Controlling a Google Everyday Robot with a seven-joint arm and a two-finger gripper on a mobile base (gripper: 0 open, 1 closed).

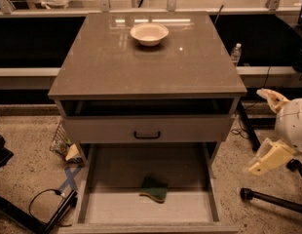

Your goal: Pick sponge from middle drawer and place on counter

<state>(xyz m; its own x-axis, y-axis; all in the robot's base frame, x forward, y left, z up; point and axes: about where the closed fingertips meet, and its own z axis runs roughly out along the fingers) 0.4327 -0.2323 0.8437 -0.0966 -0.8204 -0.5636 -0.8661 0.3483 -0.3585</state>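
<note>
While the sponge lies untouched on the floor of the pulled-out middle drawer, no step looks done: grasp, lift & set-down on the counter all remain. Gripper hangs right of the cabinet, well apart from the sponge, fingers spread, empty. White bowl sits at counter's back. Drawer front w/ black handle overhangs above, prob. limiting approach.

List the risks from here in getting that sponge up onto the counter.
1. The gripper, open to the right of the counter, may clip the side wall of the middle drawer coming in.
2. The sponge lies flat and could slide rather than be gripped.
3. The drawer front above may snag the lift.
</note>
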